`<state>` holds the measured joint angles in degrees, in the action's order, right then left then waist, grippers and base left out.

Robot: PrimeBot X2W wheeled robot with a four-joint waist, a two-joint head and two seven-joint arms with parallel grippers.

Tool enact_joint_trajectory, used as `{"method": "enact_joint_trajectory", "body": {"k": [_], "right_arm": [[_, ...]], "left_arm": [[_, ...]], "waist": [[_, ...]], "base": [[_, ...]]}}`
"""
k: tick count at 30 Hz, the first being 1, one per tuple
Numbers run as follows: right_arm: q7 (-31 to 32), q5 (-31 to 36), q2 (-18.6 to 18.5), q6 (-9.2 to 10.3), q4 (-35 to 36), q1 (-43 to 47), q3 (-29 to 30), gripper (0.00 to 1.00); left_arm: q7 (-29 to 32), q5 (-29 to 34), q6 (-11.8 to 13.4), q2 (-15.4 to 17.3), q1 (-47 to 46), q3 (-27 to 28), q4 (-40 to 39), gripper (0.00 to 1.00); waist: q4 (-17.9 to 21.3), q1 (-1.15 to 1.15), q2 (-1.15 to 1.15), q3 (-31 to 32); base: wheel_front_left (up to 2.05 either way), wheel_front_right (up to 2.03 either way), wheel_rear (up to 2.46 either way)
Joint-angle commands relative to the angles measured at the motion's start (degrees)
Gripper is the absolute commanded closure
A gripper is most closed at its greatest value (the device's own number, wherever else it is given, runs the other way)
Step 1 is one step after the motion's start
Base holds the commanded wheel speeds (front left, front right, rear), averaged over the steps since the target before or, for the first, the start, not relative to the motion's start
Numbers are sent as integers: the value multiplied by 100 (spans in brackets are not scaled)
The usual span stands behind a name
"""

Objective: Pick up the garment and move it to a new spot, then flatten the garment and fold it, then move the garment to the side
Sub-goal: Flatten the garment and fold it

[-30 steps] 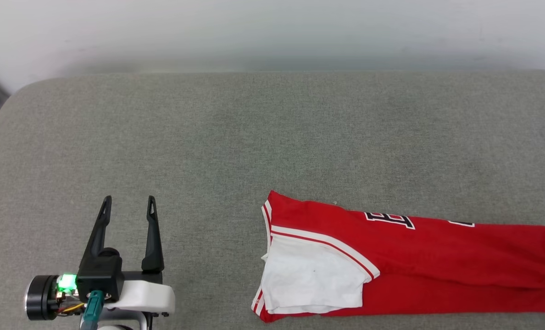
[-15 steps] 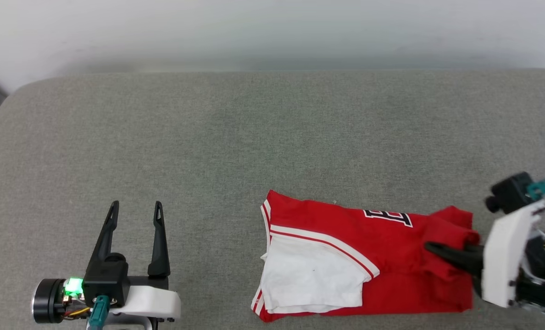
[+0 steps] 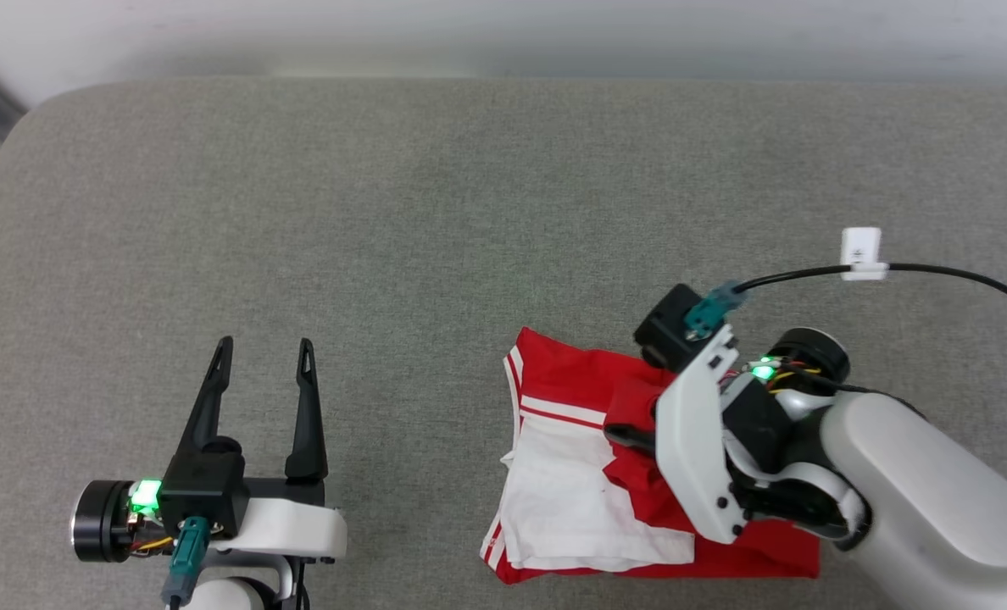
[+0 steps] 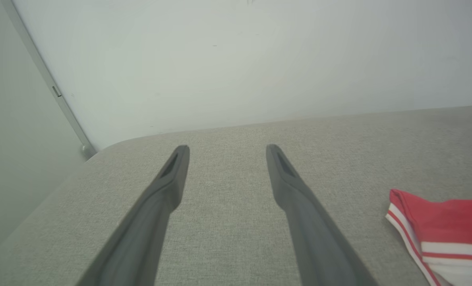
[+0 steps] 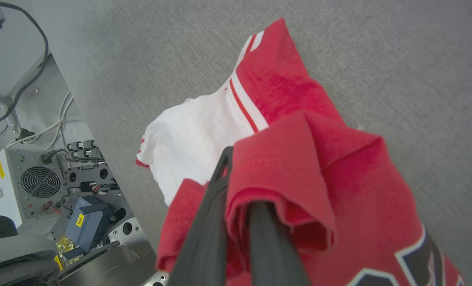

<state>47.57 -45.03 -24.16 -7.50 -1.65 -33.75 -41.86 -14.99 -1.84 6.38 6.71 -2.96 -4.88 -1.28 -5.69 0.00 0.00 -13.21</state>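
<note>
The garment (image 3: 584,496), red with a white sleeve and striped trim, lies on the grey cushion (image 3: 436,229) at the lower right of the head view. Its right end is doubled over leftwards onto the rest. My right gripper (image 3: 620,434) is shut on that raised red fold, fingers pointing left. In the right wrist view the red cloth of the garment (image 5: 295,103) drapes over my right gripper (image 5: 236,178), with black lettering at the lower right. My left gripper (image 3: 264,343) stands open and empty to the left, well apart from the shirt. The left wrist view has the left gripper (image 4: 227,147) open, and the garment's (image 4: 442,224) striped corner at the right.
A pale wall (image 3: 503,34) runs behind the cushion. A black cable with a white tag (image 3: 861,251) arcs over the right arm. Beyond the cushion's edge, the right wrist view shows a grey box with a fan (image 5: 25,182) and loose cables.
My right gripper came in from the right, carrying the garment's right end leftwards over the rest, so the shirt now lies shorter. The camera tilted slightly. The left gripper stayed open.
</note>
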Motion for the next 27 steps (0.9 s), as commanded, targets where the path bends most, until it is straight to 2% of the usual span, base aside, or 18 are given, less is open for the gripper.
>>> {"method": "enact_joint_trajectory", "body": {"k": [1,8,13,14,15,16,22,27], "right_arm": [[-64,46,52,2,-147,-163,-189,100],[-334,24,245,1,-1214,-451,-1190,100],[-716,-114,214,3,-1597,-495,-1532,100],[-854,-130,212,4,-1608,-541,-1519,69],[-994,-189,199,4,-1590,-580,-1503,25],[-1146,-252,176,3,-1528,-608,-1469,0],[-2383,-156,-298,2,-907,-710,-1163,0],[-3826,446,-512,4,-837,-470,-193,0]], "left_arm": [[-26,20,-27,-27,-97,1,16,0],[-26,44,-90,-100,-227,28,80,0],[-26,62,-108,-124,-181,92,119,0],[-26,67,-113,-123,-151,107,127,0],[-26,67,-117,-122,-124,122,139,0],[-26,69,-124,-120,-105,134,155,0],[-26,93,-140,-83,49,214,188,0],[-26,107,-153,-66,211,269,159,0]], "waist": [[-57,0,0,-66],[-150,0,0,-173],[-111,0,0,-141],[-88,0,0,-115],[-65,0,0,-81],[-44,0,0,-41],[130,0,0,279],[344,0,0,515]], "base": [[0,0,0],[0,0,0],[0,0,0],[0,0,0],[0,0,0],[0,0,0],[0,0,0],[0,0,0]]}}
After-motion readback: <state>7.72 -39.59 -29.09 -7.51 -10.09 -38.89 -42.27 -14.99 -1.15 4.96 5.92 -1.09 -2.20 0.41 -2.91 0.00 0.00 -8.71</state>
